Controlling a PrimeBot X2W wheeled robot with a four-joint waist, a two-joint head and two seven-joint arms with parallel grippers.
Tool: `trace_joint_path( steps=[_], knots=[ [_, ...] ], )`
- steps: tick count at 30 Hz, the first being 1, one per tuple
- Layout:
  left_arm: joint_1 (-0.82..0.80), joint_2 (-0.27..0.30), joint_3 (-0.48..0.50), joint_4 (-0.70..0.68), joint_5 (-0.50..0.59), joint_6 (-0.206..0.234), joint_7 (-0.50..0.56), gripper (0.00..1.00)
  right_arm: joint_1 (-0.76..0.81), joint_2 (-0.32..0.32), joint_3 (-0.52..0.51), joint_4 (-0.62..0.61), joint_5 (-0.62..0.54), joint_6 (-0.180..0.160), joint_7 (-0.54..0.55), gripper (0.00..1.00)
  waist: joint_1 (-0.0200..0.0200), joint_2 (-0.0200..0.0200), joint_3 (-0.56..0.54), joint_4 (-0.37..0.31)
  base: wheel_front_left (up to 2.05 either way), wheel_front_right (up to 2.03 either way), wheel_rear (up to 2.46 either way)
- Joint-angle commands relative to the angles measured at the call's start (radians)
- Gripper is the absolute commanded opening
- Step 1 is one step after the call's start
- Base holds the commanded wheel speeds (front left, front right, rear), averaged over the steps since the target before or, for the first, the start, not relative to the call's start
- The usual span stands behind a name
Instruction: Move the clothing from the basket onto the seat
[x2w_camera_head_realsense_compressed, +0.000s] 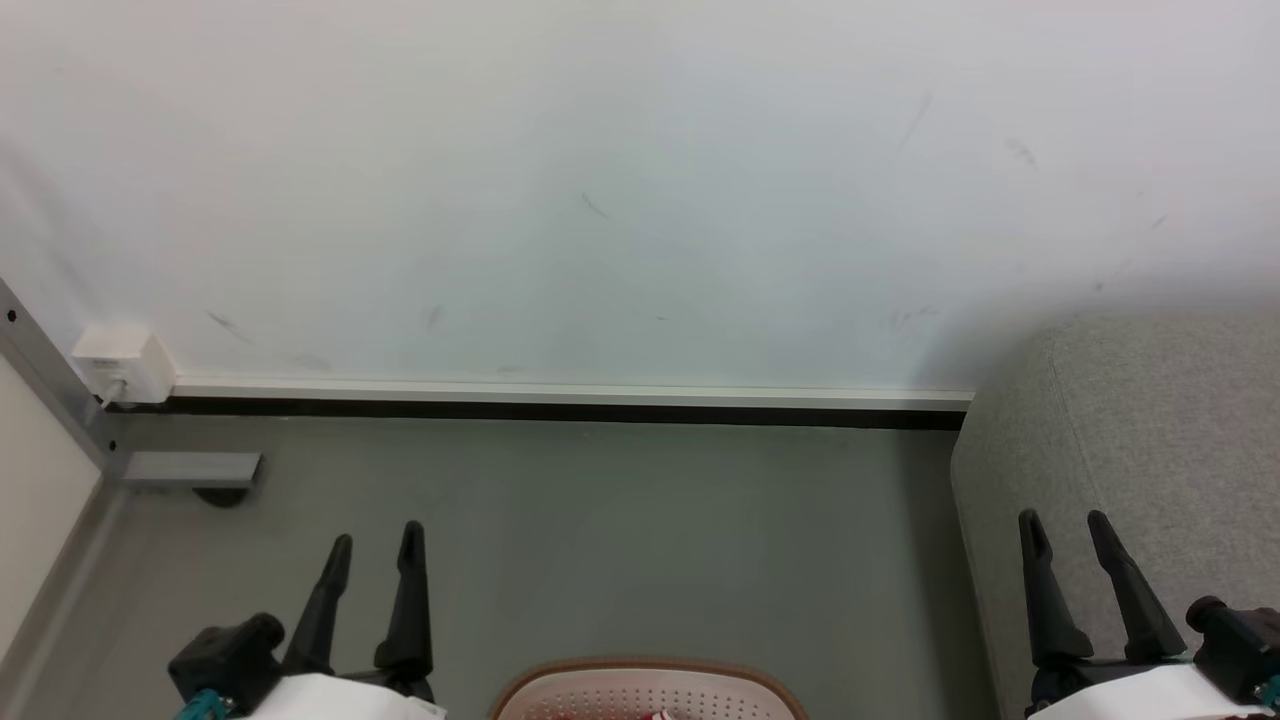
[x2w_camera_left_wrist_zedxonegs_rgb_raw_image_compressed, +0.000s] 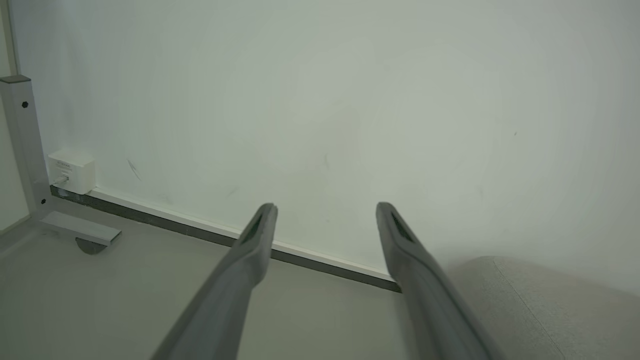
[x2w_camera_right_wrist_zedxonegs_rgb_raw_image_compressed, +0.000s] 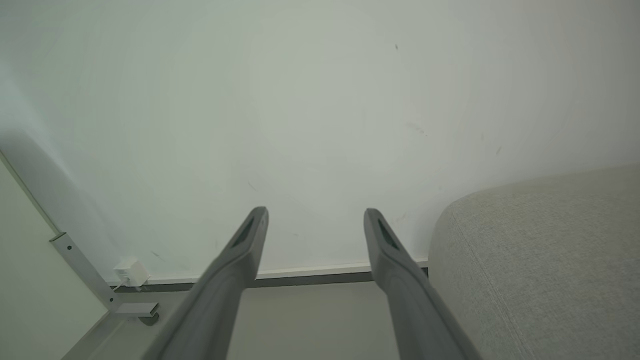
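Basket (x2w_camera_head_realsense_compressed: 600, 696), clothing (x2w_camera_head_realsense_compressed: 661, 715) mostly beyond bottom edge

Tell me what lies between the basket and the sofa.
Nothing but bare grey floor lies between the basket and the sofa, as the head view shows.

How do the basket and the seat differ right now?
The basket is cream perforated plastic with a tan rim; the seat is grey woven fabric. The basket lies low centre in the head view; the seat stands right, by the wall. Red clothing shows in the basket, none on the seat's visible part.
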Motion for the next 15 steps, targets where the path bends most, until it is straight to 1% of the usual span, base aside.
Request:
trace_joint_path(
  steps=[1,4,15],
  knots=[
    [-0.002,0.007,-0.004,-0.002,0.029,0.004,-0.011,1.0,-0.002,-0.005,0.001,-0.003,-0.033,-0.001,-0.011,1.0,0.0,0.0,0.0,0.001,0.0,0.0,0.0],
    [-0.003,0.007,-0.009,0.001,0.056,0.001,-0.017,1.0,0.0,-0.003,0.008,-0.001,-0.062,-0.001,-0.018,1.0,0.0,0.0,0.0,0.003,0.0,0.0,0.0],
    [-0.002,0.008,-0.023,-0.002,0.151,0.016,-0.04,1.0,0.006,0.001,0.022,0.001,-0.146,-0.002,-0.041,1.0,0.0,0.0,0.0,0.014,0.0,0.0,0.0]
  ],
)
